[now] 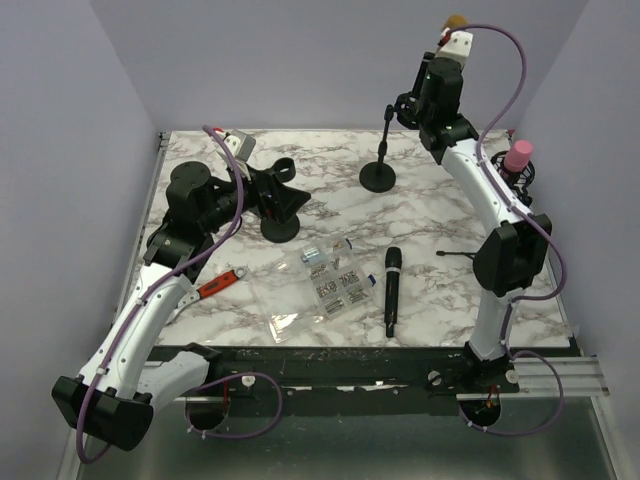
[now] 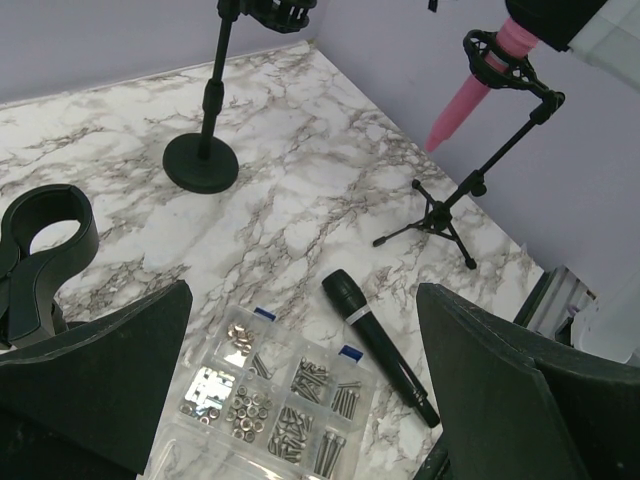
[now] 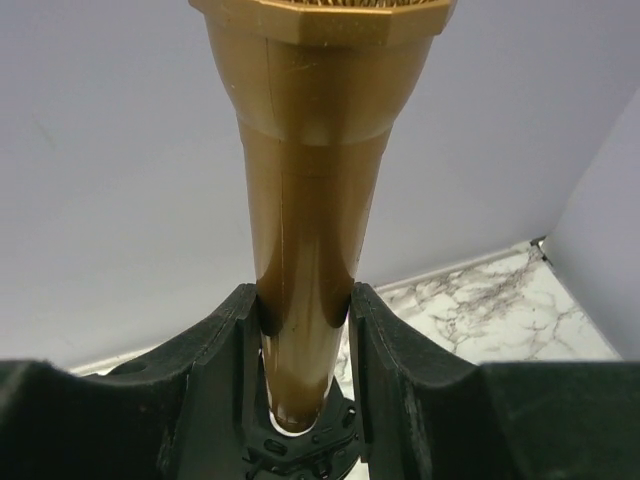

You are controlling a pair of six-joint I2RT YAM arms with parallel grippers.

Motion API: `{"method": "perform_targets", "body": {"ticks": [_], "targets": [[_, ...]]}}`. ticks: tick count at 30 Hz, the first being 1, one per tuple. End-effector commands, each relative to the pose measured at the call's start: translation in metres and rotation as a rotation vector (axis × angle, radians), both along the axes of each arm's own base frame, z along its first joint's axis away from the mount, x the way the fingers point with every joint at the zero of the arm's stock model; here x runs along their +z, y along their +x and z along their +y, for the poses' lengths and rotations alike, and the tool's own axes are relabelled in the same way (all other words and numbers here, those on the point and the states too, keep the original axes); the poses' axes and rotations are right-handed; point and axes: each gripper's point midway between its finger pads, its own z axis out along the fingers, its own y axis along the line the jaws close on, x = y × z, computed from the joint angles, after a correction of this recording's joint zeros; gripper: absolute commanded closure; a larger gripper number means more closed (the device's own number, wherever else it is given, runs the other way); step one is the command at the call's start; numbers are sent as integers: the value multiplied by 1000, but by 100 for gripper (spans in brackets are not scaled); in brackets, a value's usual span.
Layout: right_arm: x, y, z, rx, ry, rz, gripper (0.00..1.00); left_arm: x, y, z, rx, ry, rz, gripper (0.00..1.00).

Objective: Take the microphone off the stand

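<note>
A gold microphone (image 3: 310, 200) stands upright between the fingers of my right gripper (image 3: 303, 310), which is shut on its body. Its lower end sits just over the black clip (image 3: 300, 452) of the round-base stand (image 1: 378, 177); I cannot tell if they touch. In the top view the right gripper (image 1: 428, 80) is high at the back, with the gold head (image 1: 455, 20) above it. My left gripper (image 1: 278, 172) is open and empty beside a second black stand (image 1: 280, 230). In the left wrist view it (image 2: 300, 380) hangs over the table.
A black microphone (image 1: 392, 290) lies on the marble table (image 1: 440, 215) beside a clear box of screws (image 1: 320, 280). A pink microphone (image 1: 517, 155) sits in a tripod stand at the right edge. A red-handled tool (image 1: 218, 284) lies at the left.
</note>
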Motion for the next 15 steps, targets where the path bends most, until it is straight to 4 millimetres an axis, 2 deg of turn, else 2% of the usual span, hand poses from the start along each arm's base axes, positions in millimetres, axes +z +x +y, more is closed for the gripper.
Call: {"method": "perform_targets", "body": {"ticks": [1,4,6,9,12,15], "targets": [[102,-35,-16,-13,22,-194,78,1,-3,-2,-12,-5,-13,1],[135,-58,-26,-35,51,-245,81,1,-3,-2,-9,-4,-16,1],[150,-77,-29,-20,94,-268,83,2,-4,-2,-9,-3,-17,1],[171,-111,-20,94,170,-320,84,3,-5,-2,-8,-3,-21,1],[163,-141,-4,229,242,-309,86,2,-5,-2,-5,1,-24,1],[138,-167,19,383,301,-226,86,1,-5,-3,-6,6,-20,1]]}}
